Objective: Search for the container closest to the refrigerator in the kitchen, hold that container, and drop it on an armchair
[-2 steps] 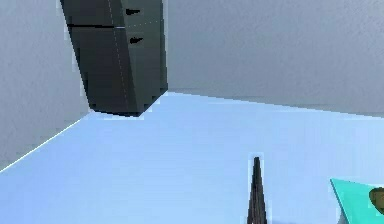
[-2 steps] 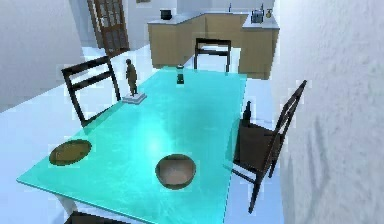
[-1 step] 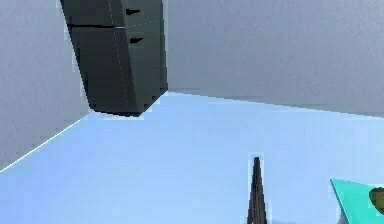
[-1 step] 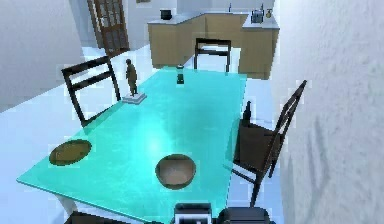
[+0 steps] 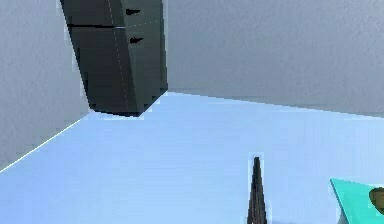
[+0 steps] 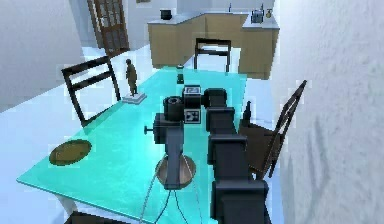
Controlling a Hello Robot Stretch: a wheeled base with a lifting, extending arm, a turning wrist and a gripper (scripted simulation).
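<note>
Brown shallow round dish (image 6: pixel 73 152), presumably the container, lies on the teal glass table (image 6: pixel 115 135), apart from the jaws, whose state cannot be told; judged light, rigid, perhaps brittle; rim grasp advised.

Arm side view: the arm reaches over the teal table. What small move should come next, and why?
Probably draw the arm back first: the tool is out over the teal table near a chair, and driving toward the refrigerator ahead could drag it into that.
</note>
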